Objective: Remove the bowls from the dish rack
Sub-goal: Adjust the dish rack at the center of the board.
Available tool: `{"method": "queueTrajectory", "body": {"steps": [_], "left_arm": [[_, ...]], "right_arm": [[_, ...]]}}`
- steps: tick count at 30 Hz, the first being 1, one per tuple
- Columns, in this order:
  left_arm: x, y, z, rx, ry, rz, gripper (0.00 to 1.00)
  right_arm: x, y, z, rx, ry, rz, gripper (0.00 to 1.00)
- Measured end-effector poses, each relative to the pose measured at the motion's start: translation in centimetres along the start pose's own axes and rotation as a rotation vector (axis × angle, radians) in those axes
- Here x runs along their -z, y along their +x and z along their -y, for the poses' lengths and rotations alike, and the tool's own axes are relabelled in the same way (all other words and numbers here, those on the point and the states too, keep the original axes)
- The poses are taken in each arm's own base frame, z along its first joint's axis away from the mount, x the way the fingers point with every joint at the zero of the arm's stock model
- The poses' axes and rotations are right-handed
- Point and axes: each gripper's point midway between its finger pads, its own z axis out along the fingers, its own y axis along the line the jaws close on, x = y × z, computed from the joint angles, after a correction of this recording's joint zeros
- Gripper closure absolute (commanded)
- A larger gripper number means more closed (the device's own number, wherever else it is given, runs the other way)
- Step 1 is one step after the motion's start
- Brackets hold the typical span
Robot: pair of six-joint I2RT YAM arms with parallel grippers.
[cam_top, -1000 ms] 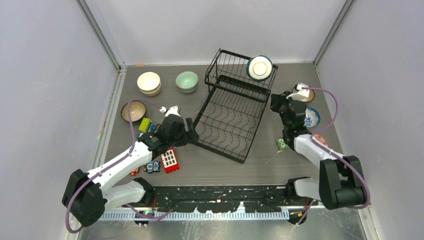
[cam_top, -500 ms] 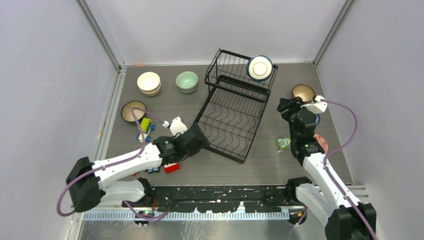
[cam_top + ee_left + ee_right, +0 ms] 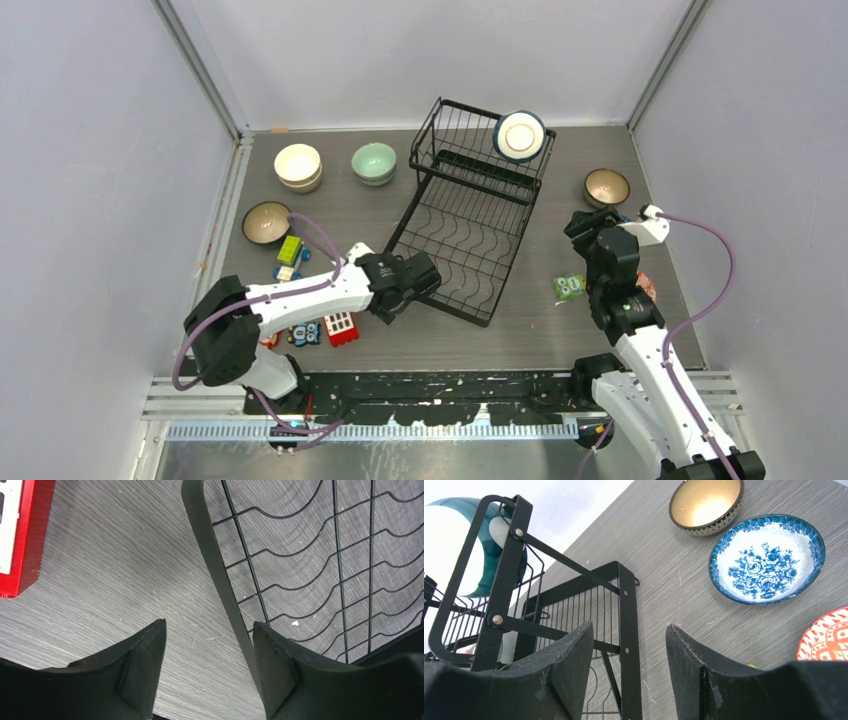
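Observation:
The black wire dish rack (image 3: 465, 225) stands mid-table, with a teal bowl (image 3: 520, 135), white inside, on edge in its upper basket; the teal bowl (image 3: 459, 550) and the rack (image 3: 626, 605) also show in the right wrist view. On the table stand stacked cream bowls (image 3: 298, 165), a pale green bowl (image 3: 374, 162), a brown bowl (image 3: 266, 222), a gold-brown bowl (image 3: 606, 186) (image 3: 706, 502), a blue-and-white bowl (image 3: 767, 557) and a red patterned bowl (image 3: 826, 637). My left gripper (image 3: 425, 275) (image 3: 209, 625) is open over the rack's near-left rim bar (image 3: 215, 565). My right gripper (image 3: 585, 222) (image 3: 629, 626) is open and empty, right of the rack.
Toy blocks lie near the left arm: a red one (image 3: 340, 325) (image 3: 17, 530) and a green one (image 3: 290, 250). A small green toy (image 3: 570, 287) sits right of the rack. Grey walls close in the table on three sides.
My left gripper has moved a little toward me along the rack's left edge. My right gripper has opened, moved right, away from the rack, and drawn back toward me.

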Motion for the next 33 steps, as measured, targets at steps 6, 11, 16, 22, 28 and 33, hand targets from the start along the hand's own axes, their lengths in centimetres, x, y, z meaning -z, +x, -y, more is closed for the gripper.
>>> {"method": "queueTrajectory", "body": {"steps": [6,11,16,22,28,33], "left_arm": [[-0.5,-0.1,0.4,0.021,0.006,0.022,0.62],[-0.7,-0.2,1.5,0.035,0.057,0.036,0.88],[-0.8,-0.5,1.9,0.018,0.097,0.028,1.00],[-1.2,-1.2,2.0,-0.020,0.131,0.021,1.00],[-1.7,-2.4,2.0,-0.101,0.170,0.014,1.00],[-2.2,-4.1,1.5,-0.187,0.216,0.023,1.00]], "right_arm": [[0.5,0.1,0.1,0.008,0.007,-0.021,0.38],[1.9,-1.8,-1.0,0.001,-0.025,0.000,0.35],[3.4,-4.6,-3.2,-0.006,-0.087,0.024,0.31],[5.2,-7.5,-5.8,0.000,-0.164,0.043,0.28],[6.4,-9.2,-7.5,0.014,-0.214,0.048,0.25],[6.4,-9.7,-8.8,0.048,-0.231,0.019,0.22]]}}
